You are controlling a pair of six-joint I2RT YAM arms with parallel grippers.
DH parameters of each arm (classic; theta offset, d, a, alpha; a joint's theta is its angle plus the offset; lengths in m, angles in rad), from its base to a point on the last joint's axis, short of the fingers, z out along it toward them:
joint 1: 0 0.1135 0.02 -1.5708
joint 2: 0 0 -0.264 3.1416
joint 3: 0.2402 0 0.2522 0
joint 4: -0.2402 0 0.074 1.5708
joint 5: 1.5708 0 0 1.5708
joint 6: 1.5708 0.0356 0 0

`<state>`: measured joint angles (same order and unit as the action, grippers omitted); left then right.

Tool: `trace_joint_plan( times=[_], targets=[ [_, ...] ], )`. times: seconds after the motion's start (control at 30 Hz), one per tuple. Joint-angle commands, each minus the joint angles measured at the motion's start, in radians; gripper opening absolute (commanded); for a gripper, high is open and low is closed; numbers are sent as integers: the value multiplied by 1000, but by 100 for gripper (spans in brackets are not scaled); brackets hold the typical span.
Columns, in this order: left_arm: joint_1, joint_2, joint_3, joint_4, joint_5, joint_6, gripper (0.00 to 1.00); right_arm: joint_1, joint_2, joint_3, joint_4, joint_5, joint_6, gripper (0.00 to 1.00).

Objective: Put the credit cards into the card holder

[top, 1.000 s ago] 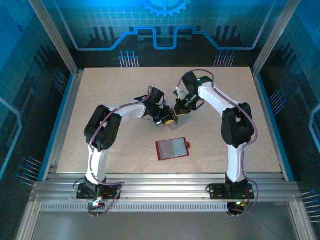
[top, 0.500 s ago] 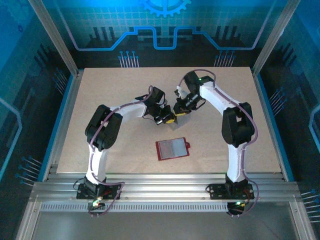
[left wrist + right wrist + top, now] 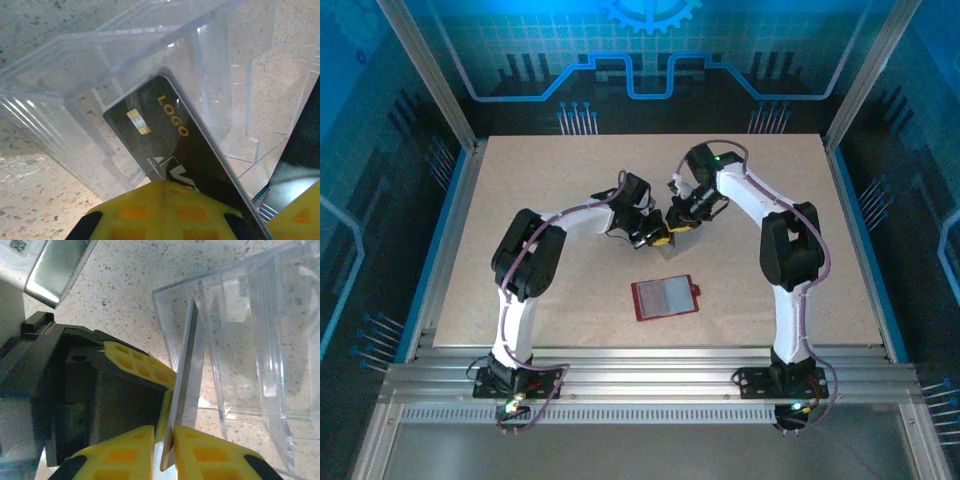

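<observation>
Black credit card [image 3: 165,135], chip and gold lettering showing, sits at the clear plastic box [image 3: 75,65], pinched by the closed left tool [image 3: 660,239]. Right tool [image 3: 166,447] brackets the card's edge; its pads merely flank it, not clamp it. Red card holder [image 3: 666,298] lies open on the counter [image 3: 520,200], at 6 o'clock from both tools, well apart. Advice: secure one firm grip before the other releases, then lift clear of the box walls.
</observation>
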<state>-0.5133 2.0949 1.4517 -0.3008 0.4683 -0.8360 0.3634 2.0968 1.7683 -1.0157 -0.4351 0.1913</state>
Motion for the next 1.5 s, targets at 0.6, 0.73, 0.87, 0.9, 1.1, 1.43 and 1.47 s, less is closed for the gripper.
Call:
trace_joint_plan(
  times=[0.6,0.73,0.87,0.9,1.1,1.43,1.47],
  targets=[
    [-5,81,1,-76,-76,29,0,-20,-73,-51,26,-115,46,12],
    [-5,87,5,-78,-79,29,0,-21,-79,-54,28,-125,48,12],
    [-7,92,6,-81,-84,29,0,-24,-87,-56,29,-137,51,13],
    [-7,94,6,-82,-85,30,0,-25,-90,-56,29,-140,52,13],
    [-7,98,7,-84,-86,31,0,-29,-95,-52,31,-149,59,14],
    [-5,99,9,-84,-85,31,0,-26,-98,-38,0,-49,59,0],
    [-6,100,10,-83,-84,31,0,-26,-108,-38,-7,-16,61,0]
  ],
)
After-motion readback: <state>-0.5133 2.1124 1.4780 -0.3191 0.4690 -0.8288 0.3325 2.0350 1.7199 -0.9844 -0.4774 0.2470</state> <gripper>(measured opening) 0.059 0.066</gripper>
